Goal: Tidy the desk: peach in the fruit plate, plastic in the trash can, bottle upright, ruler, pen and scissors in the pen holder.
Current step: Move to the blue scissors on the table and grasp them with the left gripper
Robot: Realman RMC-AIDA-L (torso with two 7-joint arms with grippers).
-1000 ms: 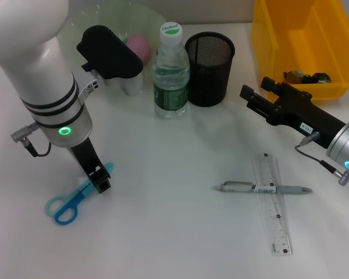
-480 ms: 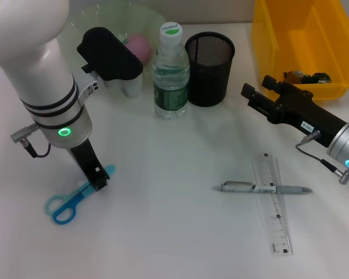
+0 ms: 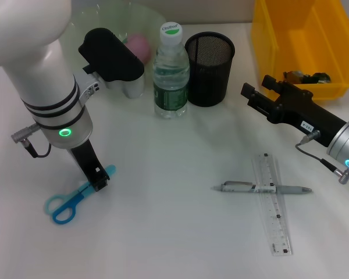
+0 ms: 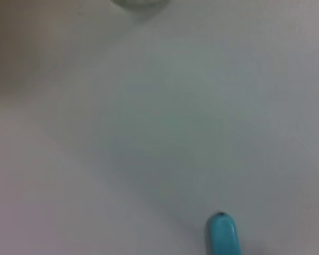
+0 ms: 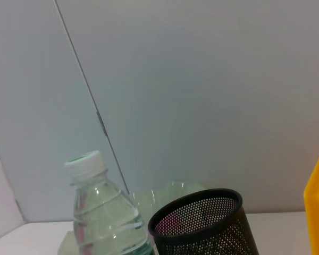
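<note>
Left hand (image 3: 100, 181) down on blue scissors (image 3: 70, 200) at table's 8 o'clock, grip can't tell — wrist cam only catches blade tip. Right hand (image 3: 257, 92) hovers by pen holder (image 3: 209, 68), grip part open and empty.

surface (image 3: 174, 232): smooth matt white | scissors (image 3: 75, 196): glossy blue plastic handles | bottle (image 3: 171, 72): clear ribbed plastic, white cap | pen holder (image 3: 209, 68): black metal mesh | ruler (image 3: 272, 203): clear plastic | pen (image 3: 262, 188): silvery metal look | bin (image 3: 305, 43): glossy yellow plastic | fruit plate (image 3: 113, 20): translucent green
</note>
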